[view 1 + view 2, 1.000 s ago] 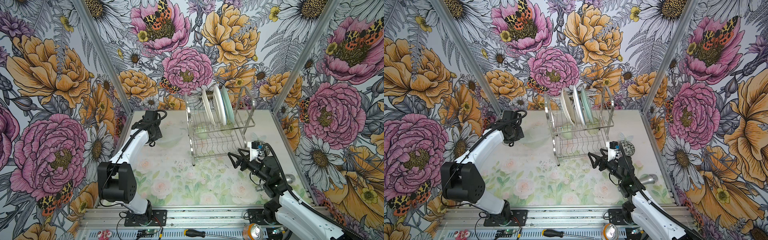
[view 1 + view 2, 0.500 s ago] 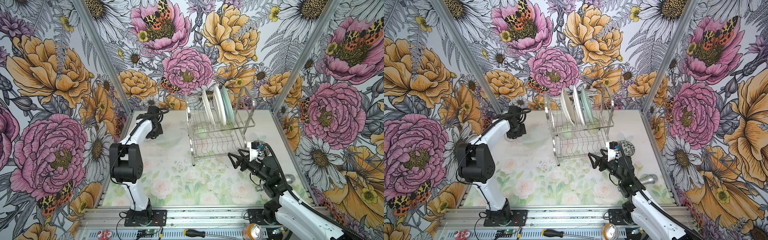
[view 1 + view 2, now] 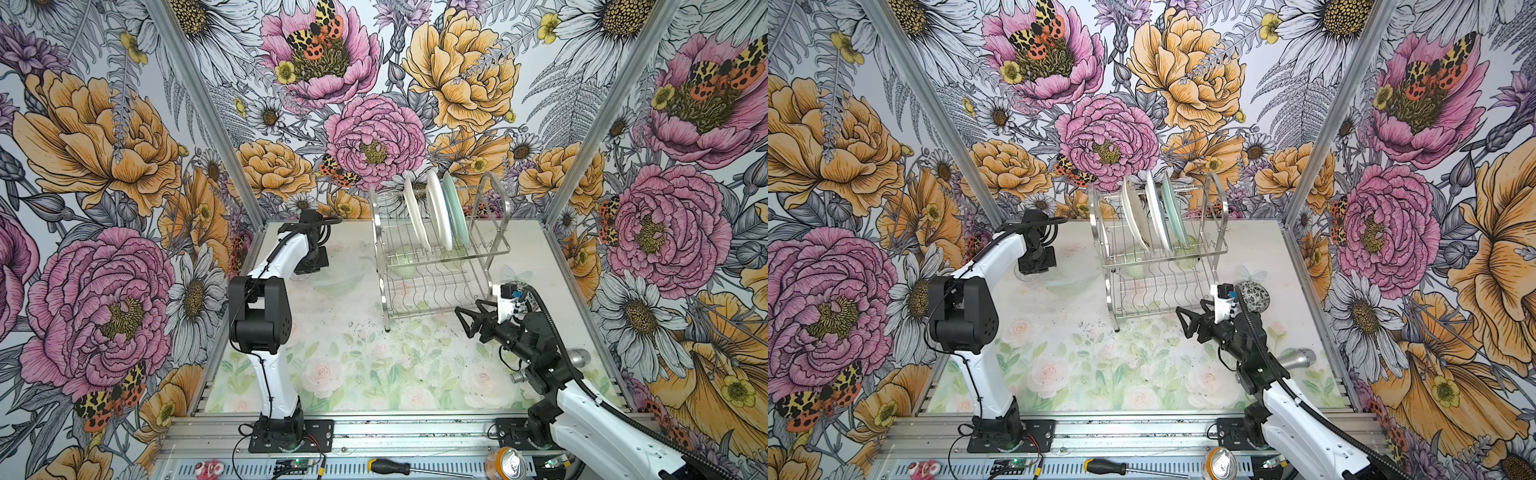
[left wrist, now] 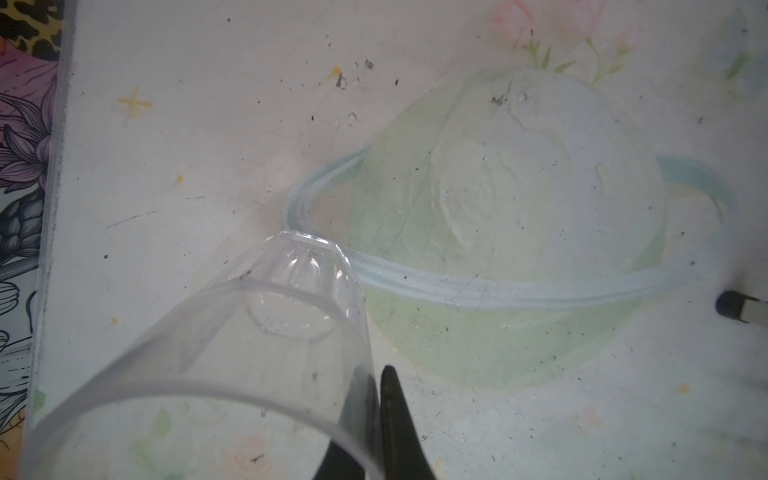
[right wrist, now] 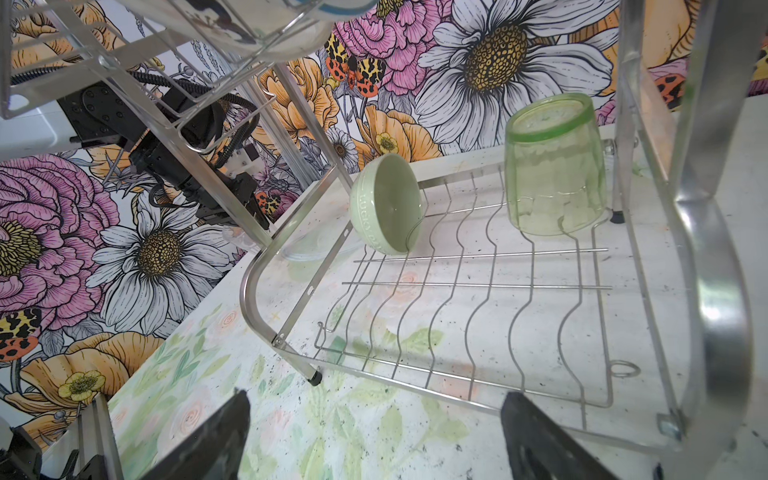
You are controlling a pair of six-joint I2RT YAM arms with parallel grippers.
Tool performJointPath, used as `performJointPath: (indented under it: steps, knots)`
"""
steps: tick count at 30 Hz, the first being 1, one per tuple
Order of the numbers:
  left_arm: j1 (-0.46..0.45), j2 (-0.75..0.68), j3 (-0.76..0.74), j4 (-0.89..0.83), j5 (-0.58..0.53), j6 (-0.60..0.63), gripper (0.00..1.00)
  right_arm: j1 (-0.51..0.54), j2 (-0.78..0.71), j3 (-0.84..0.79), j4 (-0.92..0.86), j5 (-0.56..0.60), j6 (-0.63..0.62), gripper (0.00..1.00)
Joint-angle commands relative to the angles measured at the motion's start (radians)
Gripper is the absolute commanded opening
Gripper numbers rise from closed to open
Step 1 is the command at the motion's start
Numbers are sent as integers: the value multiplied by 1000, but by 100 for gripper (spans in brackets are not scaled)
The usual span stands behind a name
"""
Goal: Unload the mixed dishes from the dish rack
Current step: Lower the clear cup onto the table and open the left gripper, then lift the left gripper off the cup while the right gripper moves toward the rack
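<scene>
Clear glass point(image 4: 249, 332) is pinched by its wall in the left gripper point(image 4: 374, 384), arm bent down over the table point(image 3: 365, 374) left of the dish rack point(image 5: 723, 270). Right gripper point(image 3: 463, 323) aims at the lower tier, spread wide, empty. Three plates point(image 3: 438, 208) stand upright above; pale green bowl point(image 5: 386, 203) on edge and inverted green tumbler point(image 5: 552, 166) below. Glass mouth-up, axis tilted.
</scene>
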Motion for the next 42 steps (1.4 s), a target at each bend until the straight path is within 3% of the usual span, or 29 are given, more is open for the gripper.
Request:
performJointPath:
  steps: [1, 12, 18, 22, 25, 29, 36, 42]
  knots:
    - [12, 25, 40, -9, 17, 23, 2, -8, 3, 20, 10, 15, -12, 95]
    - [29, 58, 45, -12, 37, 43, 6, -7, 5, 22, 6, 21, -12, 95]
    - [34, 59, 53, -10, 43, 52, 27, -7, 22, 26, 6, 24, -11, 96]
    - [34, 60, 59, -11, 41, 58, 31, -8, 28, 31, 6, 26, -11, 95]
    - [31, 41, 56, -10, 51, 57, 51, -8, 31, 35, 1, 27, -10, 95]
    - [14, -18, 39, -9, 35, 58, 98, -9, 36, 48, -5, 32, -9, 95]
    - [-9, -192, -42, 10, 36, 29, 99, -16, 59, 65, -6, 69, -24, 96]
    - [-57, -393, -272, 236, 41, -56, 99, -26, 59, 80, -11, 82, -109, 96]
